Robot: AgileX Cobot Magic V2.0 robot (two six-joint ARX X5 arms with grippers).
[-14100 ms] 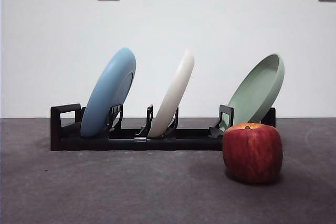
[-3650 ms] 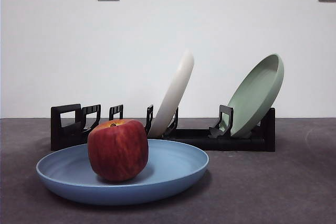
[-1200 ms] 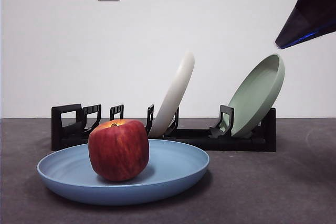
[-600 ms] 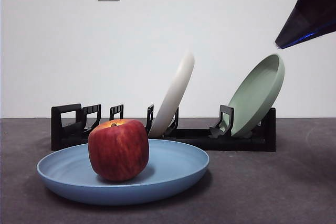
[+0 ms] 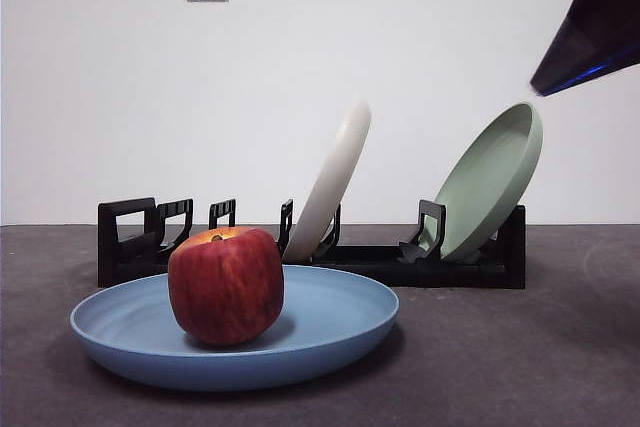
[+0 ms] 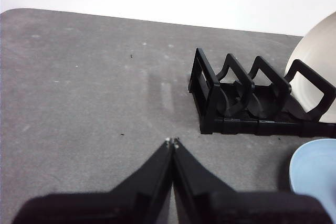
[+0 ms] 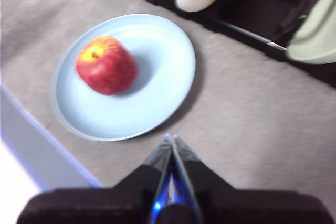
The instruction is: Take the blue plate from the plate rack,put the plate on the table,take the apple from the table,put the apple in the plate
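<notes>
**Blue plate down, apple aboard: task looks finished**

Front view: the blue plate (image 5: 234, 335) lies flat on the table (image 5: 520, 357) in front of the plate rack (image 5: 310, 247), with the apple (image 5: 226, 285) resting inside it. We judge every step done. A cream-white plate (image 5: 334, 179) and a pale green plate (image 5: 490, 183) lean in the rack behind, blocking nothing.

Left wrist view: our left gripper (image 6: 172, 142) hangs with jaws pressed together, empty, beside the rack's vacant end.

Right wrist view: our right gripper (image 7: 171, 139), jaws closed on nothing, hovers above the table near the plate's rim, clear of the apple.
</notes>
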